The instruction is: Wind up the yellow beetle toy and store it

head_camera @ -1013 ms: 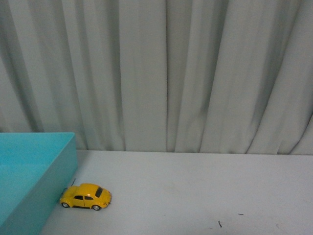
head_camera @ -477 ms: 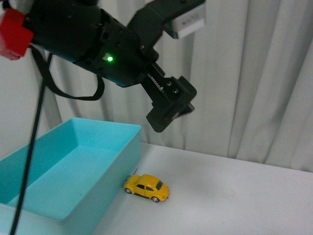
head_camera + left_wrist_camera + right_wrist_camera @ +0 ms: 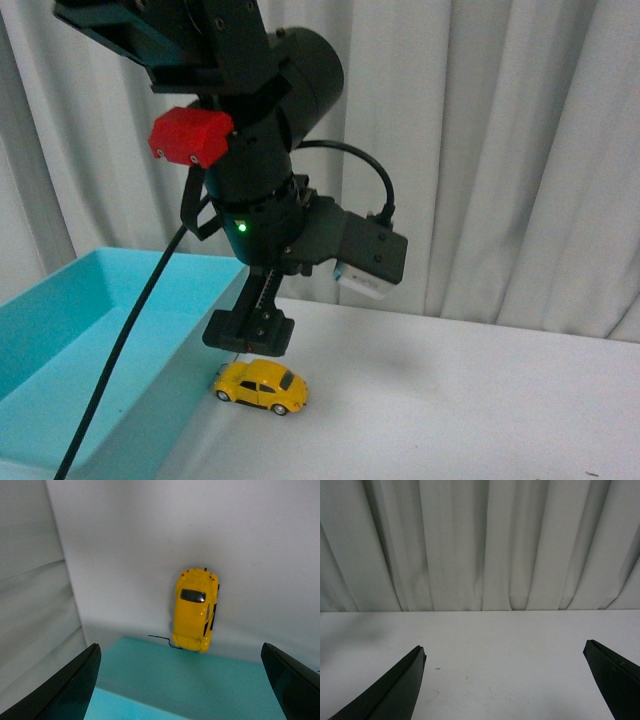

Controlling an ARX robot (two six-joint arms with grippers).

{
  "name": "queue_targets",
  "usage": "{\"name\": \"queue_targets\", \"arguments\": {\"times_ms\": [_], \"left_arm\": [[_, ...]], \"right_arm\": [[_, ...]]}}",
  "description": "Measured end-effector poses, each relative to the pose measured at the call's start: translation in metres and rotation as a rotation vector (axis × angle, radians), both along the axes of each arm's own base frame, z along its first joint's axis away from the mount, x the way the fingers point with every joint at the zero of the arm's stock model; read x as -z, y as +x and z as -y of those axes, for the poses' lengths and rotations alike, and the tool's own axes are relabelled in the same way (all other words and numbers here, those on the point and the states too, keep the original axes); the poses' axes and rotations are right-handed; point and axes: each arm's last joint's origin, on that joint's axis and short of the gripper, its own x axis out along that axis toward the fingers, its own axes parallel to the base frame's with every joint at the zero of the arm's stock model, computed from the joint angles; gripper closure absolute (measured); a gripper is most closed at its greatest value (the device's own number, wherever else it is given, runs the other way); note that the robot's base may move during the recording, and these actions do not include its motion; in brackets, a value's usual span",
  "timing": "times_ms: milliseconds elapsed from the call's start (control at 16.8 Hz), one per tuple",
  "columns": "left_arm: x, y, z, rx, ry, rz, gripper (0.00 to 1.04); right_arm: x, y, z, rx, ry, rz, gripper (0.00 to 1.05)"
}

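Your left tool (image 3: 248, 335) hangs just above the yellow beetle toy (image 3: 262, 385), jaws spread wide and empty. The toy sits on the counter (image 3: 470, 400) with one end against the outer wall of the teal bin (image 3: 90, 330). The jaws already seem to line up across its flanks. Descend straight and ease off the bin wall so neither finger snags. Your right tool (image 3: 502, 652) is spread too, with the toy nowhere in its view.
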Motion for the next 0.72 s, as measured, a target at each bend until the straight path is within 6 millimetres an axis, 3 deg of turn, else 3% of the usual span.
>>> {"name": "queue_targets", "arguments": {"times_ms": [238, 715], "left_arm": [[0.032, 0.016, 0.003, -0.047, 0.067, -0.061, 0.07], [0.082, 0.032, -0.003, -0.356, 0.059, -0.099, 0.07]], "right_arm": [[0.000, 0.000, 0.000, 0.000, 0.000, 0.000, 0.07], [0.000, 0.000, 0.000, 0.000, 0.000, 0.000, 0.07]]}}
